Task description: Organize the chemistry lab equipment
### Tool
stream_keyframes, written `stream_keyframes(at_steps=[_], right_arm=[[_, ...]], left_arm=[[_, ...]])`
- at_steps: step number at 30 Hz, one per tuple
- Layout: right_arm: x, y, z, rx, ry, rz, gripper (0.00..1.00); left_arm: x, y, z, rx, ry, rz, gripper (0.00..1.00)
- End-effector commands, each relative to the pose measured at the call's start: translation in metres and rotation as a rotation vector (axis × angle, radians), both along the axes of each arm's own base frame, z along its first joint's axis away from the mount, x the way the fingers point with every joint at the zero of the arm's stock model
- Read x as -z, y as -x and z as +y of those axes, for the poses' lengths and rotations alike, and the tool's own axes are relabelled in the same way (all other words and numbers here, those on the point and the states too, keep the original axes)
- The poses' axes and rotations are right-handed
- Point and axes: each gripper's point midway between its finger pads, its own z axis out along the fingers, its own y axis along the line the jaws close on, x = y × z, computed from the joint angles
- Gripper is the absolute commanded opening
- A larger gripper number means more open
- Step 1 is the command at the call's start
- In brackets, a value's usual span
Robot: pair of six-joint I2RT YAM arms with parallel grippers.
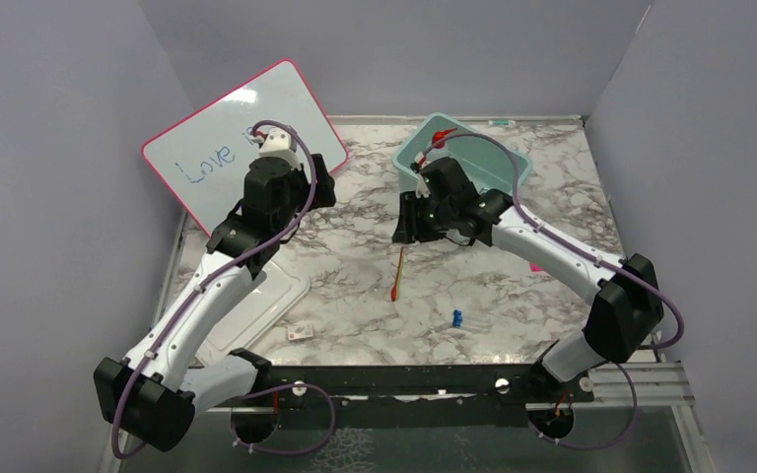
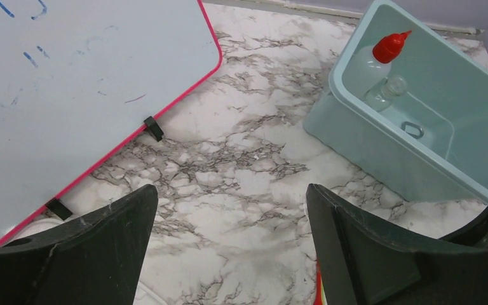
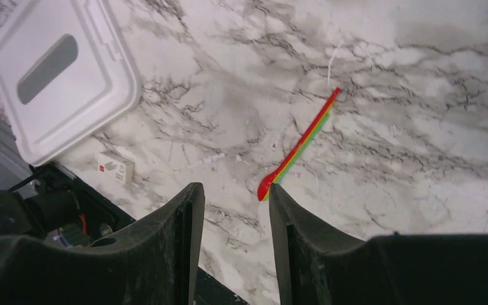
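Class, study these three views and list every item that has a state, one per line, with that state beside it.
Left hand, open, empty.
Right hand, open, gripping nothing.
Teal bin, uncovered, not empty.
Squeeze bottle, capped, inside the bin.
White lid, off the bin, flat on the table.
Striped stick, loose on the table.
Whiteboard, written on in blue.

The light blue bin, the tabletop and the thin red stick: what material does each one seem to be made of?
The bin is probably moulded plastic, smooth and semi-matte: one even colour, rounded rim. The tabletop looks like marble, but may be printed film or laminate: flat, with a dull sheen. The thin red stick is likely glossy plastic: red, yellow and green stripes, spoon-shaped end.
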Motion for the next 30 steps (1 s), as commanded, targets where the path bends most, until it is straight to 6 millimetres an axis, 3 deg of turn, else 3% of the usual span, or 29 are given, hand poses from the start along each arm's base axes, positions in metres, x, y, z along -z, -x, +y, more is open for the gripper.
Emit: stream_keyframes(at_steps=[1, 9, 15, 20, 30], right_arm=[[0.017, 0.007, -0.011, 0.181, 0.054, 0.044, 0.48], [0.064, 0.024, -0.004, 0.242, 0.120, 0.152, 0.59], [0.092, 0.024, 0.009, 0.241, 0.161, 0.193, 0.66], [0.113, 0.021, 0.011, 0.297, 0.213, 0.222, 0.61], [0.148, 0.023, 0.013, 0.284, 0.290, 0.282, 0.38]], left_arm=[[0.004, 0.010, 0.014, -0.063, 0.006, -0.006, 0.90], [0.013, 0.019, 0.009, -0.024, 0.023, 0.000, 0.90], [0.016, 0.017, 0.010, -0.029, 0.018, 0.002, 0.90], [0.021, 0.018, 0.009, -0.024, 0.014, 0.011, 0.90], [0.031, 0.013, 0.005, -0.025, 0.014, 0.028, 0.90]])
